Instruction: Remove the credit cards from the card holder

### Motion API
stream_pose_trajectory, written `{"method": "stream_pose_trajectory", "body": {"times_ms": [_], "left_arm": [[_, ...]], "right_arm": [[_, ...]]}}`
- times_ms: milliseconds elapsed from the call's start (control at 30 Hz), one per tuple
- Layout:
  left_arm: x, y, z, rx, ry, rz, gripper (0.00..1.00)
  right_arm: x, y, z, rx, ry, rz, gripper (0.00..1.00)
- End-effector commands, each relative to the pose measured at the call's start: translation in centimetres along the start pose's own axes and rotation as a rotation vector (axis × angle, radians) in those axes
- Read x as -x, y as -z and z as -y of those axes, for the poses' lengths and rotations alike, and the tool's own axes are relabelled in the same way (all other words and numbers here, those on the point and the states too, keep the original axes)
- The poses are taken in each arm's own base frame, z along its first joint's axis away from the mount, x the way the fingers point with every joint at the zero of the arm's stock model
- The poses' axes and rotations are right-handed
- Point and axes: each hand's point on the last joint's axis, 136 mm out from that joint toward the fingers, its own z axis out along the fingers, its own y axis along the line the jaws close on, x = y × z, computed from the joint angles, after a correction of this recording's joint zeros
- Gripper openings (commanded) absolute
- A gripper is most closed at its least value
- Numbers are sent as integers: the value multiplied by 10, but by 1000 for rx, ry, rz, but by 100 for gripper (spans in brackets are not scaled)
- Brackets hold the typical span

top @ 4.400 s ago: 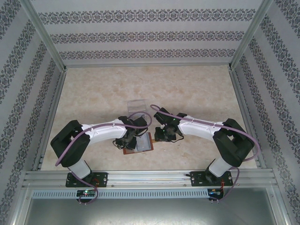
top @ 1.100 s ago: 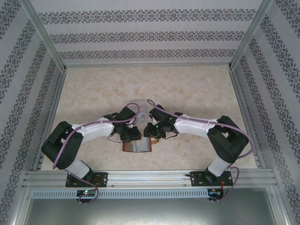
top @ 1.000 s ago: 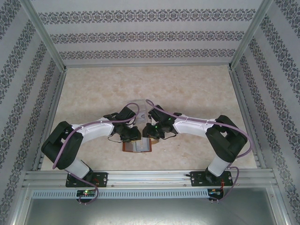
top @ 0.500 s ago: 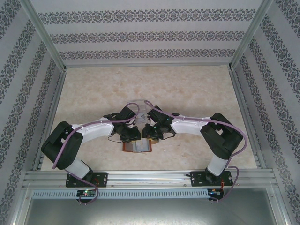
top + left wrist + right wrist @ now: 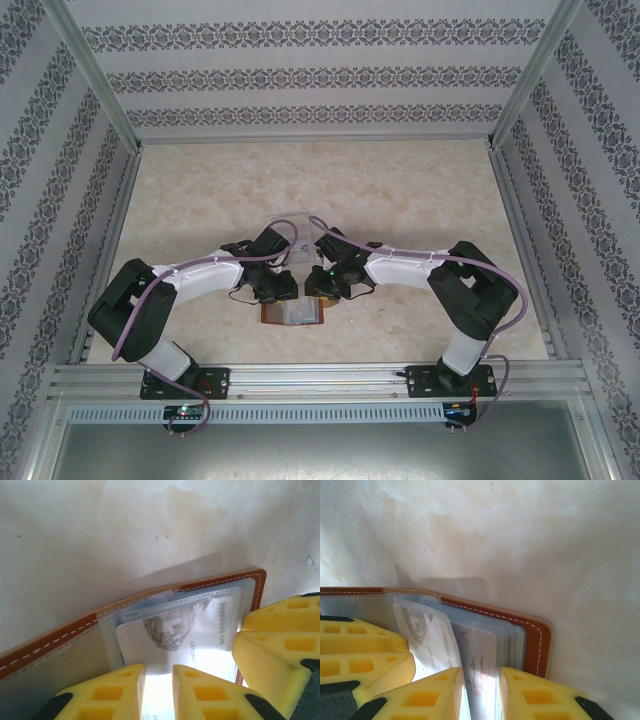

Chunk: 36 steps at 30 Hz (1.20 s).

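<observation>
The card holder [image 5: 293, 313] lies open on the table [image 5: 420, 190], near the front edge and between the two arms. The clear tray [image 5: 291, 223] is just behind them. The credit cards [image 5: 185, 635] are still inside the grey-blue pockets. In the right wrist view one pale card [image 5: 426, 630] stands tilted up from its pocket, while the others lie flat.

A few seconds ago the left gripper was over the holder and the right one at its right edge. Now they have moved to its far edge, and in the last second the right elbow has folded closer in. I judge that the arms have finished the approach and are lining up for the grip, but no card is out yet.

The left gripper [image 5: 272, 290] reaches in from the left and the right gripper [image 5: 322, 288] from the right. They point down and almost touch each other over the holder. The jaws of each one stand only a narrow gap apart, with pale plastic in the gap. They do not pinch a card yet.
</observation>
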Motion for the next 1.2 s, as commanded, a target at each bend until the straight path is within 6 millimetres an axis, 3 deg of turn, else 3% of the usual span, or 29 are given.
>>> {"method": "stream_pose_trajectory", "body": {"times_ms": [0,233,467,900,1167], "left_arm": [[2,7,-1,10,1,4,24],[2,1,7,-40,13,-8,24],[3,-2,6,-42,16,-12,21],[1,-5,6,-49,19,-22,21],[-1,1,-3,16,2,-24,25]], "right_arm": [[-1,8,7,-37,7,15,28],[3,20,-10,18,20,42,29],[0,12,-22,77,19,7,29],[-4,-6,-11,62,1,-27,28],[-6,-7,21,-85,4,-20,28]]}}
